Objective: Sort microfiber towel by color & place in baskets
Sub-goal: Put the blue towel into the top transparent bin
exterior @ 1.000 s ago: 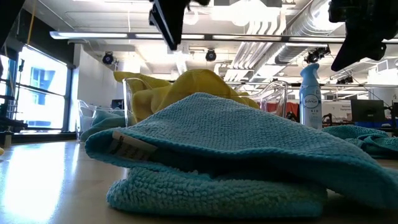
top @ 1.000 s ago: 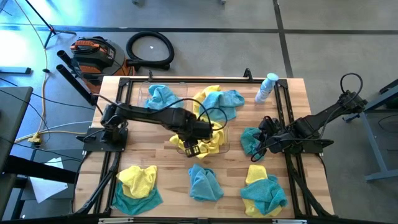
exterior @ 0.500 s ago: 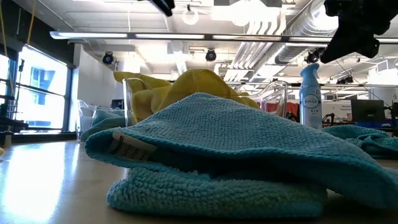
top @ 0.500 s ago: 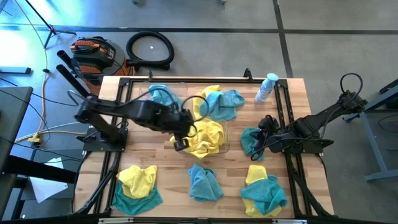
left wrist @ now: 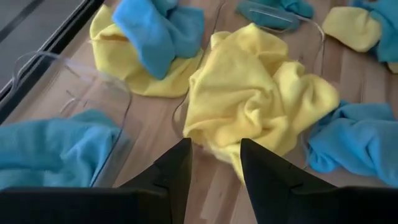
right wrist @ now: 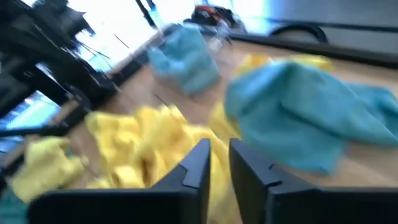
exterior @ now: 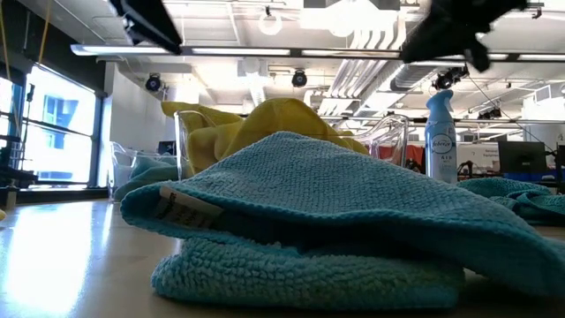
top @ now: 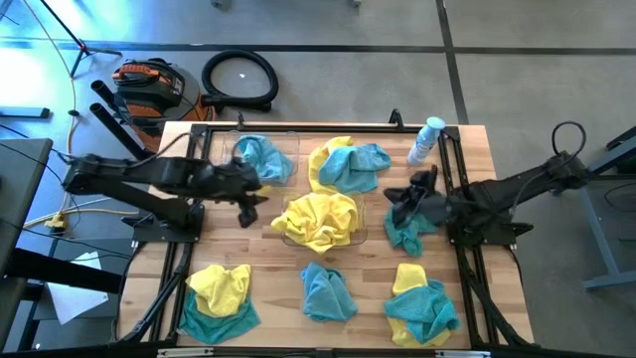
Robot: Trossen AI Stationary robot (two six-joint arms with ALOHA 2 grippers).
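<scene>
Yellow towel (top: pixel 320 219) in basket (top: pixel 359 235) — beside empty left pincer (top: pixel 247 206).

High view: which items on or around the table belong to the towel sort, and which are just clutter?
Job:
- yellow towels in the centre basket
- teal towel in the rear-left basket
- mixed heaps, teal towel by the right gripper
- left gripper, open, empty

Clutter:
- spray bottle
- black hose, orange tool on the floor
</scene>
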